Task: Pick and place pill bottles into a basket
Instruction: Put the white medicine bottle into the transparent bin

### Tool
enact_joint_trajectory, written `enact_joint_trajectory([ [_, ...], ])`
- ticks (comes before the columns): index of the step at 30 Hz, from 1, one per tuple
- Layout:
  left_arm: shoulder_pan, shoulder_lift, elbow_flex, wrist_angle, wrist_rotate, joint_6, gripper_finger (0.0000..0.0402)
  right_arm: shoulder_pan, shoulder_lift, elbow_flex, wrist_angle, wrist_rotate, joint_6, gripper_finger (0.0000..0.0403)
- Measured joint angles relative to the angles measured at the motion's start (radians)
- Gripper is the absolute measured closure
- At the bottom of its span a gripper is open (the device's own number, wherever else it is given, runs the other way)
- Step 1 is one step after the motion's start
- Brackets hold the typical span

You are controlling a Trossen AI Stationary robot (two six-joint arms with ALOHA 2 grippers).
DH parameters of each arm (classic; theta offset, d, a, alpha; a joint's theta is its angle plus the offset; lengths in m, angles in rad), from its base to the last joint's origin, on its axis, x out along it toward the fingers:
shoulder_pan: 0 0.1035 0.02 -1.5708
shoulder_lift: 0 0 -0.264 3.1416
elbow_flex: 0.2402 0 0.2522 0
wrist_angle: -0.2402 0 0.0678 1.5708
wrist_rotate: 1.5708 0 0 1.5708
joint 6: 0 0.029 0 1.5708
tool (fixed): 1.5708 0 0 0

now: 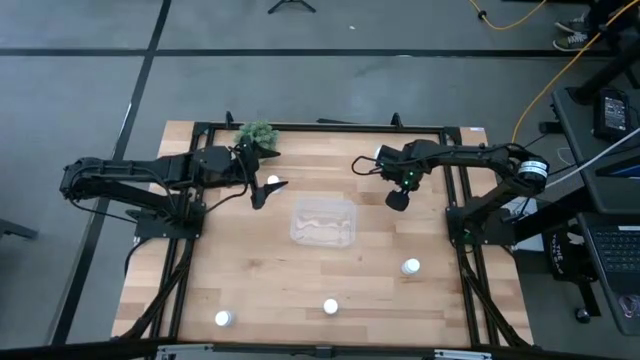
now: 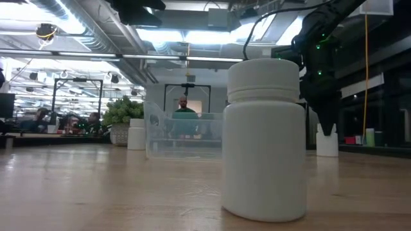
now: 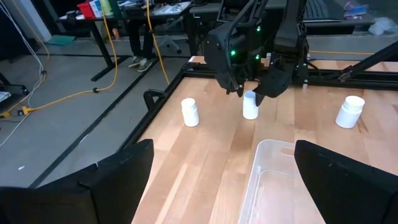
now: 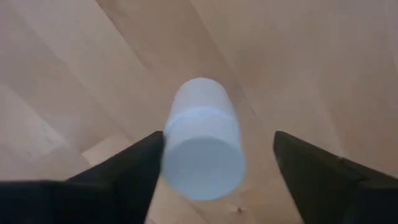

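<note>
My right claw [image 4: 208, 165] hangs wide open over a bottle [image 4: 202, 140] right of the basket [image 1: 323, 221]; my left claw [image 1: 268, 190], open and empty, waits left of it.

Bare wood around the basket [image 1: 323, 221]; plant [image 1: 257, 134] beside left arm.

This is looking like a robotics lab inside an open office: a wooden table [image 1: 330, 270] is sitting on grey floor, with yellow cables [image 3: 112, 68] trailing past desks. Ceiling ducts [image 2: 90, 29] are running overhead (a person [image 2: 184, 108] is sitting far behind).
</note>
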Motion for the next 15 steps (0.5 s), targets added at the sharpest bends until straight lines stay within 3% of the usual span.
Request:
enact_joint_trajectory([
  [6,0.0,0.0,0.0,0.0,-0.001,0.007,0.0018,0.0,-0.002,0.003,-0.004,-0.009,-0.002,0.0251],
  [15,0.0,0.0,0.0,0.0,-0.003,0.007,0.0018,0.034,0.0,0.037,0.005,-0.035,-0.003,0.0254],
])
